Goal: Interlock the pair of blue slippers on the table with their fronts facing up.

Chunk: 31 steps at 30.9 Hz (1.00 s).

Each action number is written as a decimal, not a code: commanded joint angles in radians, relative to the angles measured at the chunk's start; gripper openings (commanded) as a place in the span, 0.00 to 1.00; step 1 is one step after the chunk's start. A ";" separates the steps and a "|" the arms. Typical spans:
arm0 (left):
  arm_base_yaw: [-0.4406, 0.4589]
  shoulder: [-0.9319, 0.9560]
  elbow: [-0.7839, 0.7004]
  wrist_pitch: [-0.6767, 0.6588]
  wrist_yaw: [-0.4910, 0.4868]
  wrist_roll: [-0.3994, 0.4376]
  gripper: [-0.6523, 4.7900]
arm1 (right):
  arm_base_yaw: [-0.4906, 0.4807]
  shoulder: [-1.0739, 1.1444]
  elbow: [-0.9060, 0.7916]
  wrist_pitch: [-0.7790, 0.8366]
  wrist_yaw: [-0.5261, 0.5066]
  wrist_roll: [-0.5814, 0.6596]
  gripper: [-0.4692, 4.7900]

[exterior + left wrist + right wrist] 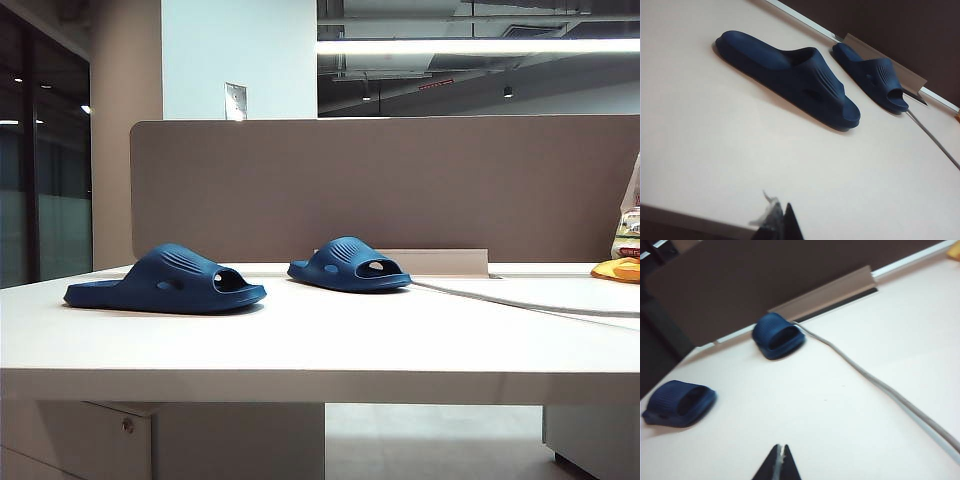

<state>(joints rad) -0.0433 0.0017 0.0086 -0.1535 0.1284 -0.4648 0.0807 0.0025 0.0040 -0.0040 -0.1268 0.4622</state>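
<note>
The pair of blue slippers lies on the table, both soles down and straps up, well apart from each other. The nearer slipper rests toward the left front part of the desk top; the farther slipper sits close to the grey-brown divider panel, near a low metal rail at its foot. A grey cable runs across the table on the right side, starting near the farther slipper.

No slipper is touched yet, so I judge the task is at its very beginning: the approach step. The left gripper hangs over the near edge of the table with its fingers pressed together and nothing between them. The right gripper is the same, clenched and empty, well away from both slippers.

The next move probably calls for each gripper to spread its fingers and reach toward a slipper strap, the right one taking care of the cable.
</note>
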 commanded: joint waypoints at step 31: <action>0.000 0.035 0.328 -0.171 -0.081 0.059 0.11 | 0.000 0.002 0.208 -0.262 0.103 0.073 0.08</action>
<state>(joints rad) -0.0433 0.0200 0.3019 -0.3206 0.0551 -0.4141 0.0803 0.0029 0.1883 -0.2825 -0.0353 0.5152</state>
